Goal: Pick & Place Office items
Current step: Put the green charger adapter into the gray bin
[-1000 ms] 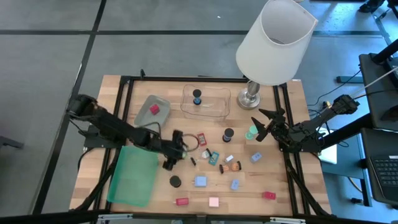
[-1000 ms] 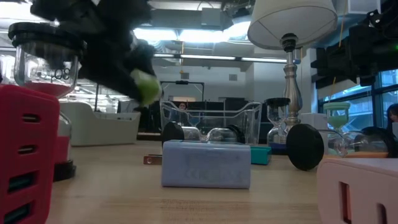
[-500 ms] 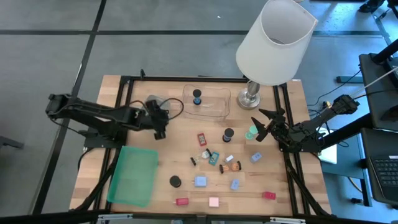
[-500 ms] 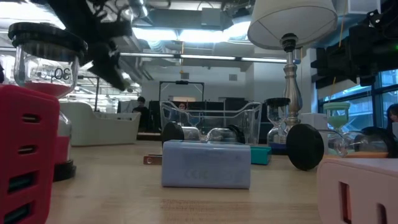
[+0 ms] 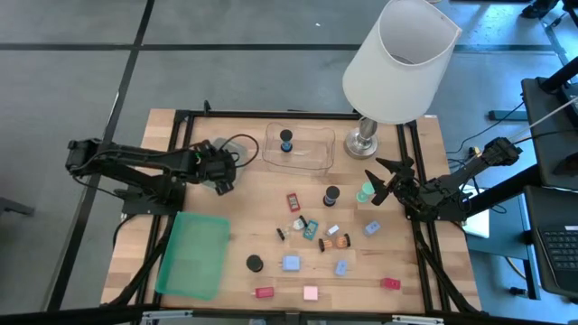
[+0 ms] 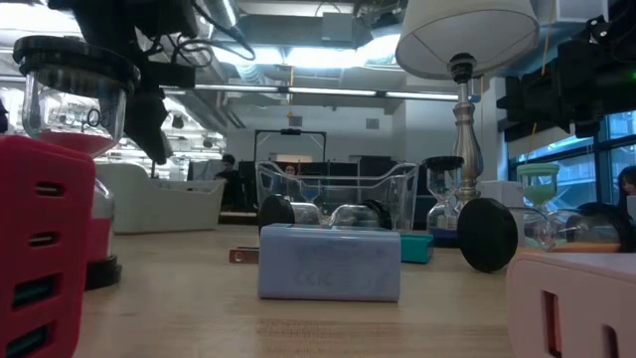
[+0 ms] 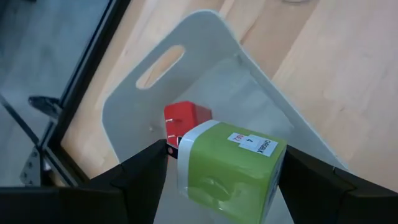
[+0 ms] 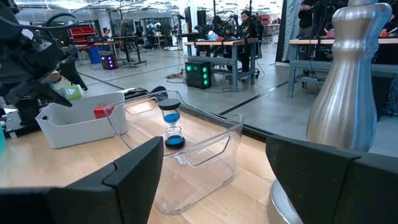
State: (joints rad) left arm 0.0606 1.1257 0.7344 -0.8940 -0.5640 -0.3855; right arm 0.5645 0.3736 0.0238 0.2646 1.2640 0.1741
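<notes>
Our left gripper (image 7: pixel 217 186) is pinching a green-and-white block (image 7: pixel 227 171) right over the white tray (image 7: pixel 134 109), which already holds a red block (image 7: pixel 185 118). If we let go off-centre, it could bounce off the rim. Right gripper (image 5: pixel 379 181) waits spread near the lamp (image 5: pixel 397 63).

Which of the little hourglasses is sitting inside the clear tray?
The blue hourglass stands upright inside the clear tray. The green hourglass and the dark-topped one stand out on the bare table.

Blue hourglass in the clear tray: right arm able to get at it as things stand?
Probably yes. The blue hourglass stands upright in the open-topped clear tray, with nothing over it. The right hand is open and empty, though the lamp base stands close beside its path.
</notes>
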